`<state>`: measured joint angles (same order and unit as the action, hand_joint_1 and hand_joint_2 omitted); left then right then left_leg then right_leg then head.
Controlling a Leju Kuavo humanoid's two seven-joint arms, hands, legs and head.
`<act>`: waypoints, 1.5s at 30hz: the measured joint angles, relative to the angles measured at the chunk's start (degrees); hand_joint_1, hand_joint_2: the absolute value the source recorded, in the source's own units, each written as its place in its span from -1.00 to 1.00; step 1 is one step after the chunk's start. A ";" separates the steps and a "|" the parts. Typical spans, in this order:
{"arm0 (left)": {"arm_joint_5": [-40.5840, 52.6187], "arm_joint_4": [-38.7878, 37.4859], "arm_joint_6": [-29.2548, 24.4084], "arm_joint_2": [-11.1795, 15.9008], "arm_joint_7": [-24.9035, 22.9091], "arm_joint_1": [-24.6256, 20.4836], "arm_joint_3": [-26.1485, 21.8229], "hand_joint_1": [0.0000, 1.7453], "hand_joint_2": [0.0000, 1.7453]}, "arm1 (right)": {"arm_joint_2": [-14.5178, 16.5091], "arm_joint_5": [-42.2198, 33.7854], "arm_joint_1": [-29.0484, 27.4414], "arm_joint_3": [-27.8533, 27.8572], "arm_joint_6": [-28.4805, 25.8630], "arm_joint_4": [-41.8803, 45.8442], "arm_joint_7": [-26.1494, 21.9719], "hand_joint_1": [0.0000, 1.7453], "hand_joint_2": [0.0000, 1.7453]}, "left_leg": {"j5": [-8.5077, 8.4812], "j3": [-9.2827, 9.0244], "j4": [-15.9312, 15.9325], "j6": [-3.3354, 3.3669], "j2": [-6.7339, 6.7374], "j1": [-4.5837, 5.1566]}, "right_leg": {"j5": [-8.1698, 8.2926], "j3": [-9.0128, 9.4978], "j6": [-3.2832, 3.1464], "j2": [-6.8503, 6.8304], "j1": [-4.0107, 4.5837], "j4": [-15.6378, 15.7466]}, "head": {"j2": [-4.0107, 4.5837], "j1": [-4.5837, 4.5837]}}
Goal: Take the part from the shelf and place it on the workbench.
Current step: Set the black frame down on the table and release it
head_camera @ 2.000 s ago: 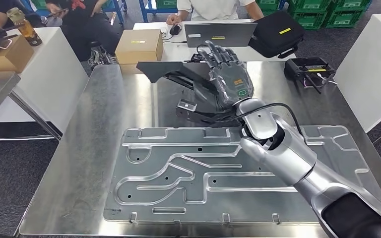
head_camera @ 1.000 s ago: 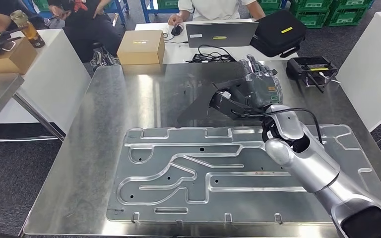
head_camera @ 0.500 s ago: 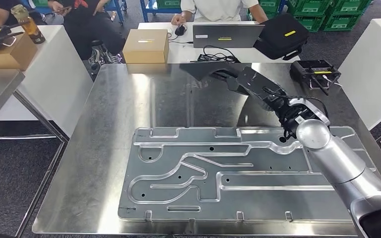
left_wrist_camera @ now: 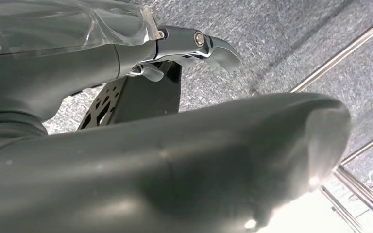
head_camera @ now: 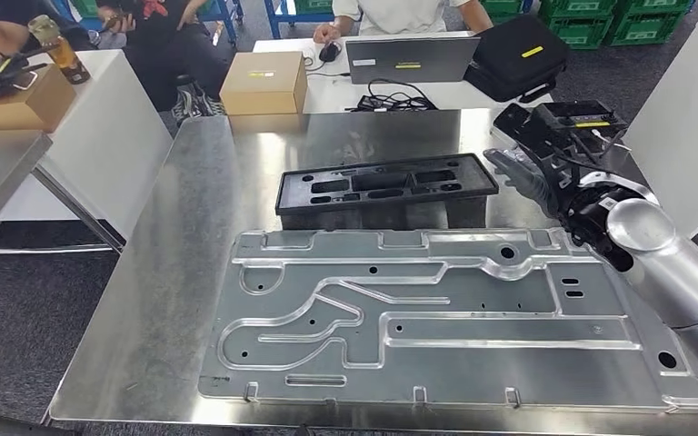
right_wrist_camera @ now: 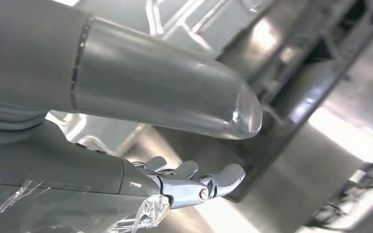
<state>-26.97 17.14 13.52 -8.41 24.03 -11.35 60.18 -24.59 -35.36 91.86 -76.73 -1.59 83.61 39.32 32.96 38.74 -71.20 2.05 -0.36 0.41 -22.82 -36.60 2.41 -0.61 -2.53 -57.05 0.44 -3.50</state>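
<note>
The part [head_camera: 386, 186], a long black plastic tray-like moulding with several recesses, lies flat on the steel workbench [head_camera: 191, 236], just beyond the aluminium plate. My right hand [head_camera: 550, 186] hovers just off the part's right end, fingers spread, holding nothing. In the right wrist view the thumb [right_wrist_camera: 175, 97] and the fingers [right_wrist_camera: 194, 182] stand apart, with the part [right_wrist_camera: 320, 58] beyond them. My left hand [left_wrist_camera: 175, 160] hangs over grey floor, its thumb and fingers apart and nothing in it.
A large machined aluminium plate [head_camera: 436, 309] covers the near half of the bench. Behind the bench are a cardboard box [head_camera: 264, 82], a laptop [head_camera: 412, 59], a black bag [head_camera: 518, 54] and seated people. A black controller [head_camera: 568, 118] sits at the bench's far right corner.
My right hand lowered the part, laid it flat on the bench and let go of it. The camera has shifted slightly as well.
</note>
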 joint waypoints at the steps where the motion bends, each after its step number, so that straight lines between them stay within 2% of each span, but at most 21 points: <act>1: -0.03 0.00 -0.01 0.00 -0.01 -0.02 -0.07 -1.00 -1.00 | -0.57 -0.03 0.30 -0.90 -0.47 0.15 0.00 -1.00 -1.00 | -1.57 -1.81 3.30 0.60 0.00 0.21 | 0.10 0.01 -0.01 0.04 0.19 0.00 | 0.00 0.00; 4: -0.13 0.00 -0.10 0.17 -0.03 -0.20 -0.24 -1.00 -1.00 | -2.11 0.54 1.38 -2.78 -2.30 0.47 0.00 -1.00 -1.00 | -5.47 -7.67 14.24 3.31 -0.08 1.52 | 0.44 0.13 0.35 0.12 0.25 0.15 | 0.00 0.01; 5: -0.16 0.00 -0.14 0.25 -0.04 -0.26 -0.29 -1.00 -1.00 | -2.53 0.83 1.55 -3.24 -3.04 0.58 0.00 -1.00 -1.00 | -5.88 -8.35 15.59 3.83 -0.07 1.87 | 0.56 0.19 0.65 0.16 0.10 0.25 | 0.00 0.01; 7: -0.24 0.00 -0.26 0.34 -0.04 -0.35 -0.45 -1.00 -1.00 | -3.15 1.42 1.55 -3.91 -4.22 0.80 0.00 -1.00 -1.00 | -6.57 -8.72 16.36 4.06 0.05 2.02 | 0.85 0.32 1.35 0.38 -0.01 0.59 | 0.00 -0.03; 10: -0.31 0.00 -0.56 0.32 -0.13 -0.37 -0.81 -1.00 -1.00 | -4.02 2.51 1.28 -4.17 -6.39 1.15 -0.81 -1.00 -1.00 | -8.30 -9.78 18.25 3.78 0.29 1.49 | -0.94 -1.06 1.79 0.61 0.17 -2.47 | 0.00 0.00; 12: -0.35 0.00 -1.24 0.27 -0.42 -0.26 -0.91 -1.00 -1.00 | -4.45 4.45 -0.39 -3.35 -11.79 1.62 -4.40 -1.00 -1.00 | -8.53 -9.94 18.49 3.71 0.44 1.29 | -4.47 -4.21 2.05 0.65 0.31 -9.44 | 0.00 0.03; 14: -0.44 0.00 -2.34 0.23 -0.68 0.06 -0.93 -1.00 -1.00 | -4.81 7.20 -4.14 -0.63 -19.63 2.89 -10.53 -1.00 -1.00 | -8.37 -10.14 18.44 3.60 0.43 1.09 | -5.96 -6.60 2.55 0.63 0.25 -14.47 | 0.00 0.03; 15: -0.51 0.01 -2.93 0.22 -0.72 0.27 -0.93 -1.00 -1.00 | -4.94 8.68 -6.15 1.29 -23.20 3.99 -13.35 -1.00 -1.00 | -8.19 -10.31 18.36 3.44 0.40 0.93 | -5.19 -6.38 2.86 0.60 0.08 -14.04 | 0.00 0.03; 18: -0.79 0.09 -4.92 0.28 -0.61 0.99 -0.95 -1.00 -1.00 | -5.03 17.70 -12.83 8.59 -32.72 8.95 -18.91 -1.00 -1.00 | -6.91 -10.67 17.33 2.22 -0.02 0.56 | -0.65 -0.87 4.11 0.49 -0.74 -3.85 | 0.00 0.05; 20: -1.25 0.30 -6.72 0.42 -0.22 1.46 -1.03 -1.00 -1.00 | -4.06 32.90 -20.76 16.10 -37.14 14.70 -20.58 -1.00 -1.00 | -5.70 -10.78 16.64 1.41 -0.50 0.77 | -0.25 1.51 3.49 0.50 -0.90 -0.04 | 0.00 0.00; 22: -1.97 0.47 -8.31 0.61 0.15 1.74 -1.18 -1.00 -1.00 | -1.85 50.96 -30.60 23.88 -38.44 21.76 -20.86 -1.00 0.00 | -5.09 -11.15 16.79 1.05 -0.76 0.87 | -1.02 1.99 2.11 0.28 -0.88 0.13 | 0.00 -0.07; 24: -2.62 0.48 -9.16 0.75 0.30 1.80 -1.28 -1.00 -1.00 | 0.74 62.41 -40.17 29.07 -38.60 28.11 -22.74 -1.00 1.00 | -3.97 -10.87 15.66 0.66 -0.62 0.64 | -1.24 2.36 1.38 -0.45 -0.88 0.28 | 0.00 -0.10; 28: -3.57 0.48 -9.76 0.84 -0.01 1.61 -1.61 -1.00 -1.00 | 5.73 69.89 -58.36 36.70 -38.64 38.98 -33.30 -1.00 1.00 | 3.91 -5.04 2.18 -0.37 -0.02 0.03 | -0.66 1.79 0.40 -1.86 -0.28 0.47 | 0.00 -0.11; 30: -3.92 0.48 -9.98 0.84 -0.50 1.70 -1.71 -1.00 -1.00 | 7.87 73.41 -64.94 39.54 -38.62 43.15 -37.56 -1.00 1.00 | 4.75 -4.59 -0.23 -0.01 0.00 0.09 | -0.15 1.06 0.08 -1.96 0.28 0.45 | 0.00 -0.11; 31: -4.05 0.48 -10.08 0.84 -0.76 1.73 -1.75 -1.00 -1.00 | 8.75 75.11 -67.60 40.74 -38.61 45.05 -38.68 -1.00 1.00 | 3.64 -6.12 1.97 0.55 0.01 0.25 | 0.20 0.73 -0.06 -1.81 0.60 0.45 | 0.00 -0.12; 34: -4.37 0.48 -10.21 0.74 -0.95 1.50 -2.03 -1.00 -1.00 | 10.48 79.37 -73.16 43.42 -38.58 49.74 -39.35 -1.00 1.00 | -0.79 -13.35 14.33 3.14 0.12 1.40 | 1.20 0.03 -0.24 -0.99 1.49 0.36 | 0.00 -0.12; 36: -4.75 0.48 -10.26 0.61 -0.91 1.40 -2.37 -1.00 -1.00 | 10.98 82.26 -75.48 44.35 -38.55 52.08 -38.57 -1.00 1.00 | -1.85 -14.99 17.67 3.38 0.33 1.98 | 1.76 -0.20 -0.05 -0.36 1.67 0.34 | 0.00 -0.13; 39: -5.28 0.48 -10.26 0.46 -0.84 1.46 -2.70 -1.00 -1.00 | 11.38 87.18 -77.51 45.04 -38.48 54.99 -36.26 -1.00 1.00 | -3.03 -14.99 18.15 3.14 0.67 1.76 | 1.85 -0.65 0.66 0.20 1.37 -0.17 | 0.00 -0.12; 41: -5.54 0.48 -10.26 0.34 -0.69 1.42 -2.85 -1.00 -1.00 | 11.43 89.93 -78.48 45.24 -38.41 56.68 -34.90 -1.00 0.00 | -3.67 -15.00 18.41 3.52 0.76 1.49 | -0.74 -2.56 0.99 0.39 1.44 -4.39 | 0.00 -0.09; 43: -5.83 0.48 -10.27 0.29 -0.58 1.41 -2.97 -1.00 -1.00 | 11.45 91.66 -79.36 45.30 -38.39 57.97 -34.03 -1.00 -1.00 | -3.70 -14.92 18.39 3.78 0.78 1.49 | -4.44 -5.93 1.21 0.48 1.50 -12.11 | 0.00 -0.08; 45: -6.26 0.48 -10.29 0.28 -0.49 1.43 -3.05 -1.00 -1.00 | 11.57 92.49 -80.67 45.60 -38.39 58.98 -33.69 -1.00 -1.00 | -3.49 -15.05 18.36 3.84 0.89 1.43 | -5.13 -7.59 1.45 0.49 1.45 -15.97 | 0.00 -0.08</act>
<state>-33.23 17.62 3.23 -8.13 23.53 -9.92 57.12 -13.02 57.13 11.19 -31.13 -39.98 142.59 5.63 29.47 23.69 -52.85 5.89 0.53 1.83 -27.96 -44.19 3.86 -0.12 -1.07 -73.02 0.44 -3.58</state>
